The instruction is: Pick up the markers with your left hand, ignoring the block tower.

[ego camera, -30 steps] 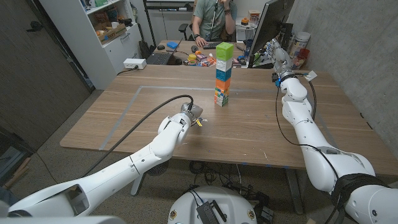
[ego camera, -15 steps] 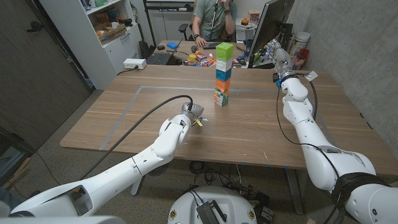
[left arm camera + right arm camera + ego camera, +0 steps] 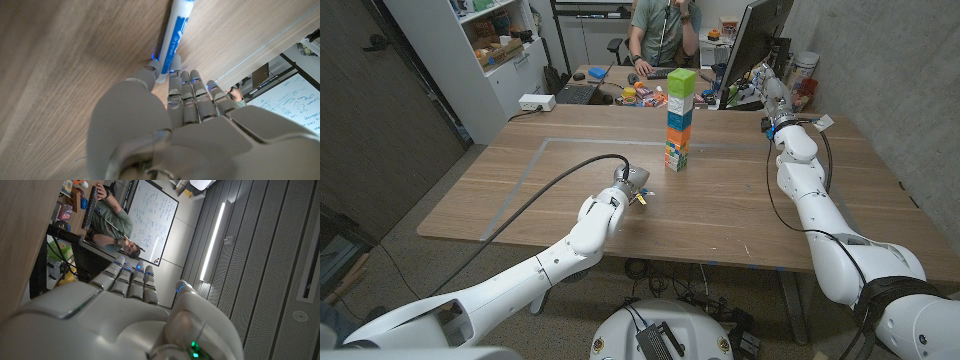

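Now my left hand [image 3: 165,125] is down at the wooden table [image 3: 740,215], thumb and fingers extended side by side with a marker's end between them. The white marker [image 3: 172,40] with a blue label lies flat on the wood, its near end touching my fingertips [image 3: 176,62]. From the head view, that hand [image 3: 632,186] sits nearer me than the block tower [image 3: 679,118], well apart from it. My right hand [image 3: 770,88] is raised at the far edge, fingers straight, grasping nothing.
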Motion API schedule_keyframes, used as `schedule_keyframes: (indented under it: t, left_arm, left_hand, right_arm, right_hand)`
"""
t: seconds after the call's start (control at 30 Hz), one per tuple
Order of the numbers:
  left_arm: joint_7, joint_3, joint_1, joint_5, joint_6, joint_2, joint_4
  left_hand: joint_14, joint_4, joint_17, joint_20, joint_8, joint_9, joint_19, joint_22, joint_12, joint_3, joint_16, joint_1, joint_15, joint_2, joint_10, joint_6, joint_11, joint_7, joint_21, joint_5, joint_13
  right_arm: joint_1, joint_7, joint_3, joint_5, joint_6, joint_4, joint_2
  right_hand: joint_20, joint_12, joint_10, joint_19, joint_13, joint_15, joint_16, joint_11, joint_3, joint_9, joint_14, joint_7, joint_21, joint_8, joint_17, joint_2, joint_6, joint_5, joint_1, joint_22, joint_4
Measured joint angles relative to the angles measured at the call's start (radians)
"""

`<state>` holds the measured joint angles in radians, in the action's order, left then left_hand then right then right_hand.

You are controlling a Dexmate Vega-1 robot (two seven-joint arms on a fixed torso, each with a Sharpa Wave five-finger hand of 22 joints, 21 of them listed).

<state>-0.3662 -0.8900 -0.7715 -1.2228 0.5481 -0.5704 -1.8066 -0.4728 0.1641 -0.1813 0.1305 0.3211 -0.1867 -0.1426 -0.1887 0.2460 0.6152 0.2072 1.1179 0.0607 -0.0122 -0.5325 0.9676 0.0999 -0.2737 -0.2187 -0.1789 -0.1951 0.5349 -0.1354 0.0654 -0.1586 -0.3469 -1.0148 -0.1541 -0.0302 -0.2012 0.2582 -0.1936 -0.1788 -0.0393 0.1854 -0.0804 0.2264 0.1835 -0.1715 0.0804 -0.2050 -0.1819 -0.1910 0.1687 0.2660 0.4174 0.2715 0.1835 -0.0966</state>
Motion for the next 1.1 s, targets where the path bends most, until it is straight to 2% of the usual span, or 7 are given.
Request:
schedule_keyframes:
  t: [0.4,1.1]
  left_arm:
    - [0.009,-0.007,0.008,0.036,0.027,0.003,-0.005]
    - [-0.072,0.015,0.027,0.122,0.074,-0.014,-0.081]
  left_hand:
    - [0.000,0.001,0.000,0.004,0.001,0.000,0.004,0.000,0.000,0.007,-0.005,0.001,0.000,-0.001,-0.002,0.001,0.002,-0.001,0.000,0.006,0.000]
    - [0.015,-0.003,0.000,0.014,0.002,0.000,0.015,0.000,-0.014,0.014,-0.013,0.001,0.005,-0.001,-0.012,0.001,-0.001,-0.001,0.000,0.011,0.000]
  right_arm:
    - [0.003,-0.001,0.003,-0.006,0.014,-0.008,0.000]
    - [0.027,0.012,-0.003,-0.004,0.057,-0.091,0.001]
  right_hand:
    - [0.000,0.000,0.000,0.000,0.000,-0.005,0.000,0.000,-0.008,0.000,-0.005,0.000,0.000,0.000,0.000,0.000,0.000,0.000,0.000,0.000,0.000]
    - [0.004,0.000,0.000,-0.004,0.000,-0.013,0.008,0.000,-0.008,0.000,-0.013,0.000,0.000,0.000,0.000,0.000,0.000,0.000,0.000,0.000,0.000]
